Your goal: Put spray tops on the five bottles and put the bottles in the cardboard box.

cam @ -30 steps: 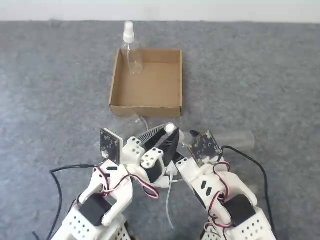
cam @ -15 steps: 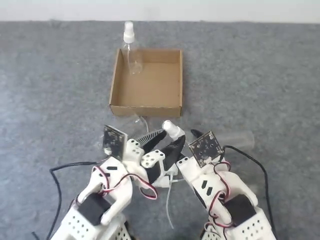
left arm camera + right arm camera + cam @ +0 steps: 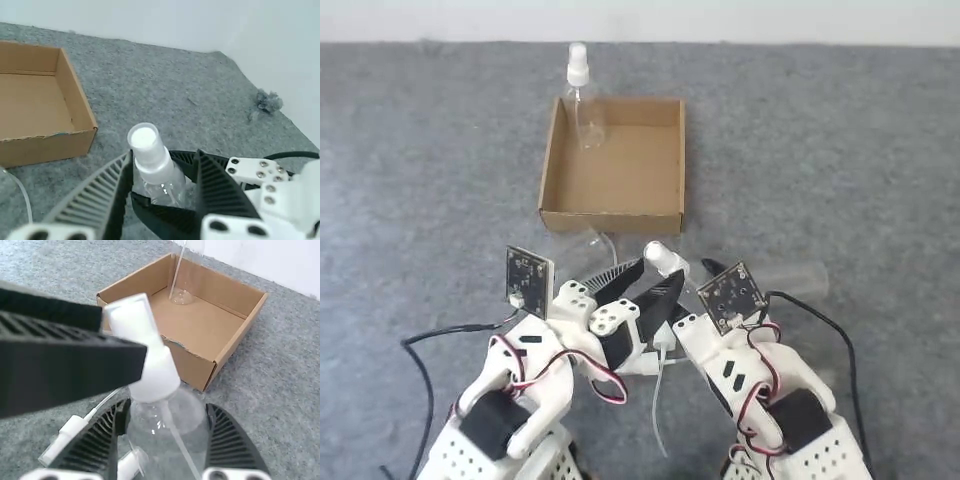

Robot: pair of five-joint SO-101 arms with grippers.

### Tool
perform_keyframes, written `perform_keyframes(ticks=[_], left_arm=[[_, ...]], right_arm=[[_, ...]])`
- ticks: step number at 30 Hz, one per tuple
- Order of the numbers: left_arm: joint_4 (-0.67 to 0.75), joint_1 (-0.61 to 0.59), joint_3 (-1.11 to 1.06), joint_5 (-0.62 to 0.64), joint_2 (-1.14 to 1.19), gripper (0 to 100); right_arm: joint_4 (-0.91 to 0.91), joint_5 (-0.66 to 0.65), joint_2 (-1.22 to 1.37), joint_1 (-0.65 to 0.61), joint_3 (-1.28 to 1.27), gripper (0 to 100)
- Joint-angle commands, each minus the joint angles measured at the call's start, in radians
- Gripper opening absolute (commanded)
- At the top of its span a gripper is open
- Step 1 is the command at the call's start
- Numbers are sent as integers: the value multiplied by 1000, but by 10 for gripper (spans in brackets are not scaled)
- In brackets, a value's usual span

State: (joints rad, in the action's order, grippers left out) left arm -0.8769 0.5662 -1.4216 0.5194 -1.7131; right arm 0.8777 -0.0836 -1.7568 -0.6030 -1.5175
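Note:
A clear bottle (image 3: 167, 432) stands upright in front of the cardboard box (image 3: 610, 165), with my right gripper (image 3: 166, 410) shut on its body. A white spray top (image 3: 660, 257) sits on its neck. My left gripper (image 3: 164, 159) is open, its black fingers (image 3: 100, 200) standing on either side of the spray top (image 3: 147, 150) with a small gap on one side. Another bottle (image 3: 582, 100) with a spray top stands in the box's far left corner.
Clear bottles without tops lie on the grey carpet, one to the right of the arms (image 3: 795, 275) and one by the box's front wall (image 3: 575, 240). Loose spray tops (image 3: 65, 440) with thin tubes lie under the grippers. The two arms are crowded together.
The left wrist has turned and its camera has swung left. Its fingers have loosened from the spray top, which now stands free above them. The right arm has barely moved.

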Motion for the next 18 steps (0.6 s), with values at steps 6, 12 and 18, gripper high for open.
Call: perform_keyframes(ticks=[6,12,18], left_arm=[[-25,-9,61,5,-23,178],[-32,-81,79,5,-23,178],[-32,-97,79,5,-23,178]], right_arm=[[-13,-9,-21,56,23,100],[-27,-9,-21,58,23,100],[-27,-9,-21,59,23,100]])
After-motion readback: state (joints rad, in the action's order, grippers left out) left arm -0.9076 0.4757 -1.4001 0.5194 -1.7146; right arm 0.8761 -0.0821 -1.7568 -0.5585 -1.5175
